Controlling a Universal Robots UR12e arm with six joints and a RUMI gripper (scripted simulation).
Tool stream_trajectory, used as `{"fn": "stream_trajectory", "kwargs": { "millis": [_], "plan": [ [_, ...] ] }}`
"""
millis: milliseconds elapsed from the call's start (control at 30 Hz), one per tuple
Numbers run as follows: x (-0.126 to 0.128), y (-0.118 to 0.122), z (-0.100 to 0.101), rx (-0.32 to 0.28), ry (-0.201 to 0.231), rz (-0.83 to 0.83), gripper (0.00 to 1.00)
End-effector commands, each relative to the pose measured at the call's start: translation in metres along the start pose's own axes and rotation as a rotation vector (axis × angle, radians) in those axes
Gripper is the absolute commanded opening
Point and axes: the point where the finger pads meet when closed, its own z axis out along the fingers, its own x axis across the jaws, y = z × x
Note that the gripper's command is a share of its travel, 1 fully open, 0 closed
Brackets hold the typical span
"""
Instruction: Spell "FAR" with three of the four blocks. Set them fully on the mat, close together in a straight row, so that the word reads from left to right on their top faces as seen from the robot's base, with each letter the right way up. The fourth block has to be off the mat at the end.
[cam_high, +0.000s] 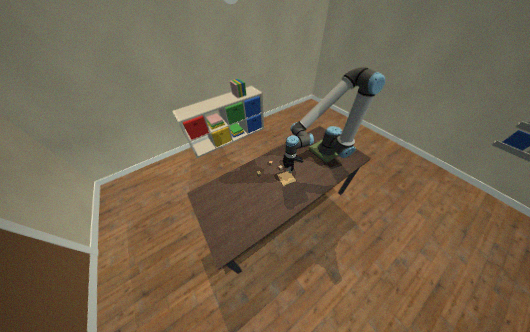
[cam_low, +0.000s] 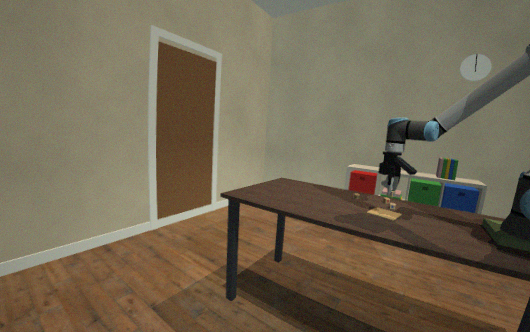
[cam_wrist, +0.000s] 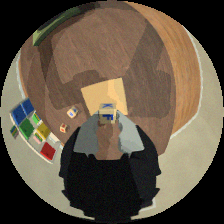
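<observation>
So the brown table (cam_high: 240, 200) (cam_low: 300, 200) (cam_wrist: 90, 40) is up front in the exterior view, with the tan mat (cam_high: 286, 179) (cam_low: 384, 214) (cam_wrist: 102, 94) lying flat on it. None of the 4 blocks sits on the mat. Just past it the gripper (cam_high: 290, 171) (cam_low: 391, 191) (cam_wrist: 107, 110) points down, clamped on 1 block (cam_wrist: 107, 113) with blue marks, up off the tabletop. The other 3 are on the wood: 1 near block (cam_high: 280, 167) (cam_low: 392, 206) (cam_wrist: 72, 112) by the mat, a middle block (cam_high: 270, 162) (cam_low: 386, 200) (cam_wrist: 64, 128) and an outlying block (cam_high: 259, 173) (cam_low: 356, 196). Way back there's a white shelf unit (cam_high: 217, 106) (cam_low: 482, 197).
</observation>
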Motion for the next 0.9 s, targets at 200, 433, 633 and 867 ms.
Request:
{"fn": "stream_trajectory", "kwargs": {
  "millis": [200, 433, 633, 867],
  "plan": [
    [0.01, 0.001, -0.001, -0.003, -0.003, 0.282, 0.09],
    [0.015, 0.001, -0.001, -0.003, -0.003, 0.417, 0.09],
    [0.02, 0.001, -0.002, -0.003, -0.002, 0.573, 0.09],
    [0.025, 0.002, -0.001, -0.003, -0.002, 0.74, 0.09]
  ]
}}
